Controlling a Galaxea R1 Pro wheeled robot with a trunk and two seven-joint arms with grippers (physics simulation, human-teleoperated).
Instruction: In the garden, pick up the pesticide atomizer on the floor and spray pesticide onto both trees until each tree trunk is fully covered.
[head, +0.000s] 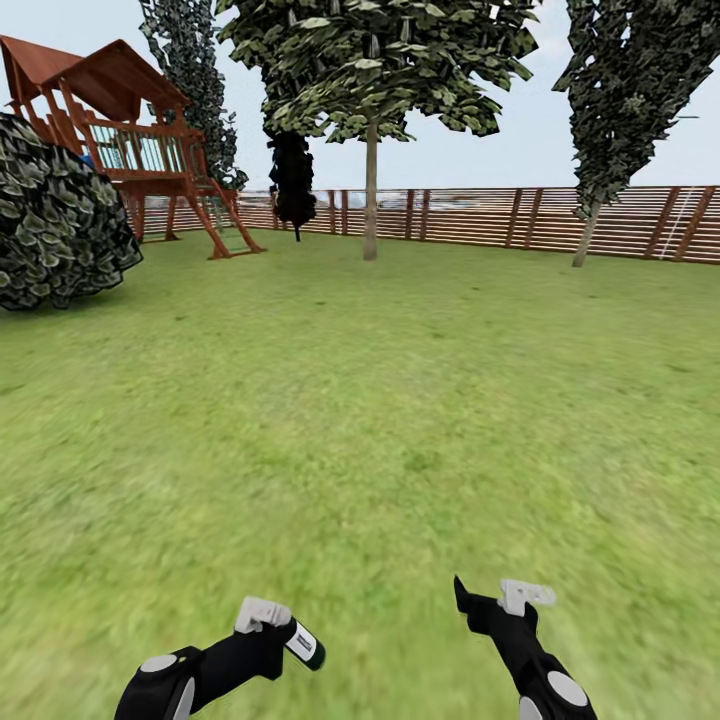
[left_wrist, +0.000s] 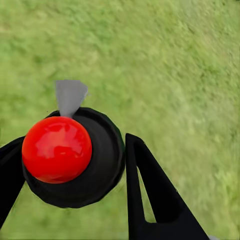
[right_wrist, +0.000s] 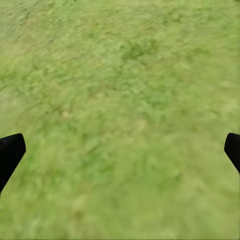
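I have the pesticide atomizer (head: 303, 643) clamped in my left gripper (head: 285, 628), lower left of frame; my right gripper (head: 490, 598) hangs wide open and empty. I should drive toward the tree trunk (head: 370, 190) at upper centre, keeping the nozzle forward.

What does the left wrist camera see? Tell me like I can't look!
The left gripper holds the pesticide atomizer, a round black bottle end with a shiny red ball on it and a small grey tip. Blurry green grass lies behind it.
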